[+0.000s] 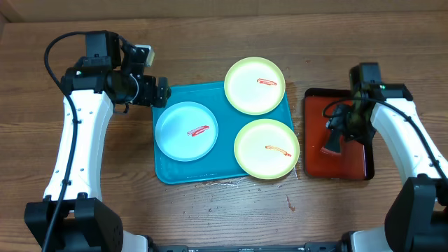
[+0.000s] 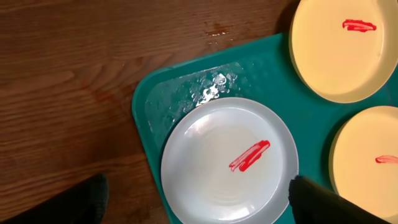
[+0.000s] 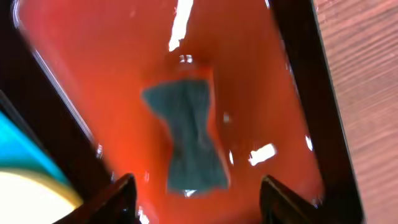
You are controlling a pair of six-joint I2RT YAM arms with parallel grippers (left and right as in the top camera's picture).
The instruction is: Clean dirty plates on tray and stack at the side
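With the three dirty plates (image 1: 186,131) lying on the teal tray (image 1: 192,94), the grey sponge (image 3: 185,140) in the red tray (image 3: 93,74) just right of it points lengthwise away from the right hand (image 3: 198,190), whose spread fingers hover above it without touching.

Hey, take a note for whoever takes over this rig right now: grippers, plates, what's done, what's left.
Left gripper open above the blue plate.
Right gripper open, hovering above the sponge in the red tray, no grip yet.
The two yellow-green plates share the teal tray with it; every plate is smeared red.
Done: nothing wiped or stacked.
To do: grip sponge, wipe each plate, stack beside tray.
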